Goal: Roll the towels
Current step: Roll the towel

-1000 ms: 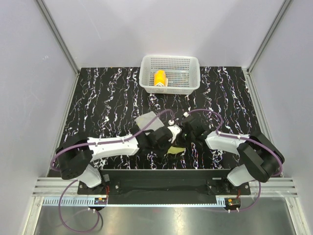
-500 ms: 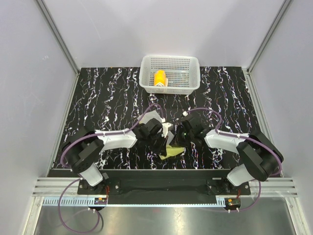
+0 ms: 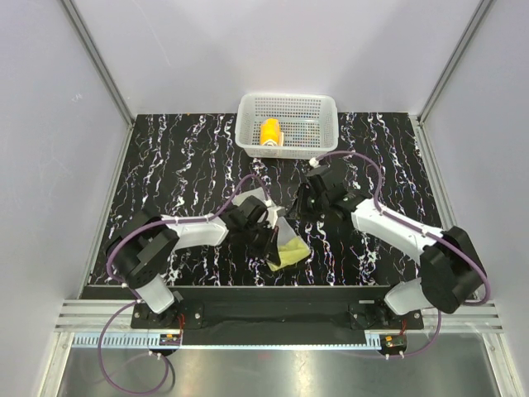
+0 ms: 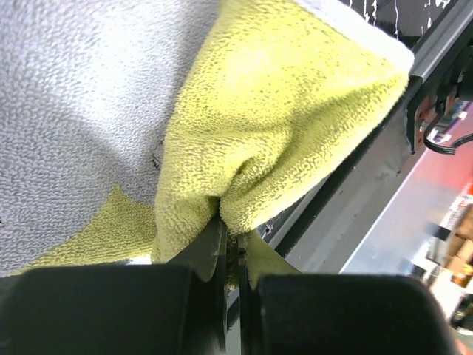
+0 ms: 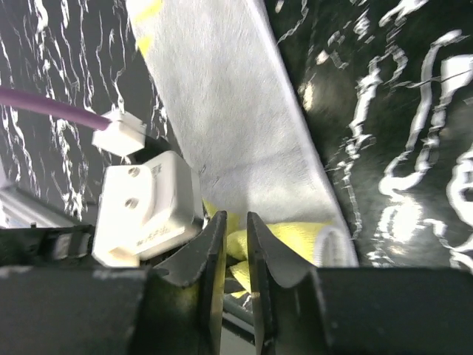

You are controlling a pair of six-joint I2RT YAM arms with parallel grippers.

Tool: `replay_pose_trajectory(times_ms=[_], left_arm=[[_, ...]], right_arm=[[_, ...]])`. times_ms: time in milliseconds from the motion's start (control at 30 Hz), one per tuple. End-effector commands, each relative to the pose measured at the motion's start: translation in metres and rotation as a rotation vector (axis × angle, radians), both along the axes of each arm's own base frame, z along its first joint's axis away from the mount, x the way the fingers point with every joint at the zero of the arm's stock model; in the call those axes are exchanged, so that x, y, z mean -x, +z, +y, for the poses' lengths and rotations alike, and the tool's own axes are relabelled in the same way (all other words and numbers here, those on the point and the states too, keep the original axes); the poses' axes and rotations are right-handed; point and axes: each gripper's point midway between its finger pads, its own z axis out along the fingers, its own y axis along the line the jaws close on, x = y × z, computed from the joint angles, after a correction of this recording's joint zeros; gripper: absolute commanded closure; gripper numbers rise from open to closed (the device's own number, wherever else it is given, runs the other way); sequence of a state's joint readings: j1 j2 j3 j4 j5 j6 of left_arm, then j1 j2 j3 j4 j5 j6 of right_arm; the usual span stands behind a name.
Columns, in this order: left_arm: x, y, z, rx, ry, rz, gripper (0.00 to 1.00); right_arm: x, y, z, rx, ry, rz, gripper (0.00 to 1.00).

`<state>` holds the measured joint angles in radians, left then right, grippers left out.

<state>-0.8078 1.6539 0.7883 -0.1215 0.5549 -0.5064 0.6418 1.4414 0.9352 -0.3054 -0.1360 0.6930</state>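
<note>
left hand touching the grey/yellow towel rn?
Touching. The left wrist view shows the left hand pinched shut on a yellow-green fold of the grey towel, with the cloth bunching where it grips.

No legible writing or label shows anywhere.

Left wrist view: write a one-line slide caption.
Left gripper pinching a yellow-green fold of the grey towel.

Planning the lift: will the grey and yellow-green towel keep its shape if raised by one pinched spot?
Probably not: the towel bunches into soft folds where the left fingers pinch it, so it looks floppy. Its looped pile looks grippy, so slipping seems unlikely. It shows as a thin sheet, so likely light.
</note>
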Motion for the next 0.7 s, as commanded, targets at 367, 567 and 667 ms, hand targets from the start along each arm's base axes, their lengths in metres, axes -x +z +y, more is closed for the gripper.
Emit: replay_pose_trajectory(times_ms=[367, 567, 667], left_arm=[[-0.007, 0.002, 0.013, 0.098, 0.114, 0.182, 1.00], [-0.009, 0.001, 0.015, 0.117, 0.129, 0.248, 1.00], [-0.010, -0.001, 0.017, 0.116, 0.143, 0.259, 1.00]], right_arm=[[0.054, 0.036, -0.009, -0.196, 0.116, -0.073, 0.74], [0.077, 0.014, 0.011, -0.258, 0.216, -0.035, 0.82], [0.076, 0.001, 0.018, -0.261, 0.219, -0.011, 0.84]])
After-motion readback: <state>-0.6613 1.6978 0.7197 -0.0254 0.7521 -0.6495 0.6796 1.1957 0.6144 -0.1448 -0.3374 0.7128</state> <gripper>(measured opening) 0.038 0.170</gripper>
